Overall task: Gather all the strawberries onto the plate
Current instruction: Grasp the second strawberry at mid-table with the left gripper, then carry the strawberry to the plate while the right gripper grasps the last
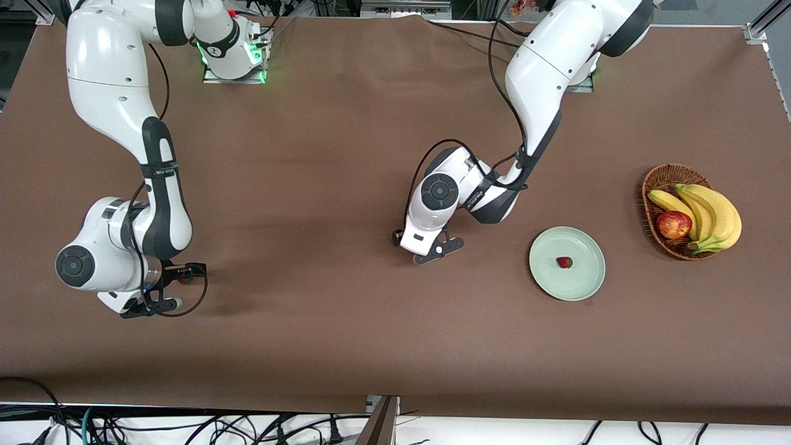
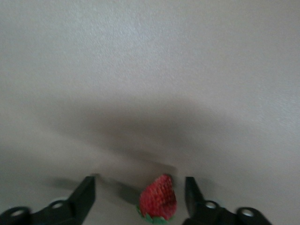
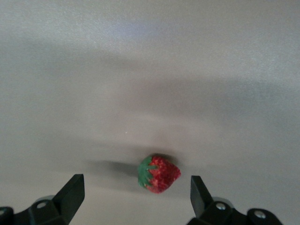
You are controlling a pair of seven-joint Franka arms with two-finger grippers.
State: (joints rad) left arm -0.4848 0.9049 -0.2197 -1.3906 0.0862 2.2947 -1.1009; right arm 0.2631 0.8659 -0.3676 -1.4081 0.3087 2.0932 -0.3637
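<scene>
One strawberry [image 1: 563, 262] lies on the pale green plate [image 1: 581, 281], toward the left arm's end of the table. My left gripper [image 1: 432, 248] is low over the table near the middle, beside the plate. It stands open around a second strawberry [image 2: 158, 201], which lies on the cloth close to one finger [image 2: 192, 192]; the hand hides this berry in the front view. At its own end of the table my right gripper [image 1: 181, 285] is open and low, with a third strawberry [image 3: 158, 174] lying just ahead of its fingertips [image 3: 72, 190].
A brown wicker basket [image 1: 664, 170] with bananas [image 1: 710, 213] and a red apple [image 1: 673, 224] stands beside the plate, toward the left arm's end. Brown cloth covers the table. Cables hang below the table's front edge.
</scene>
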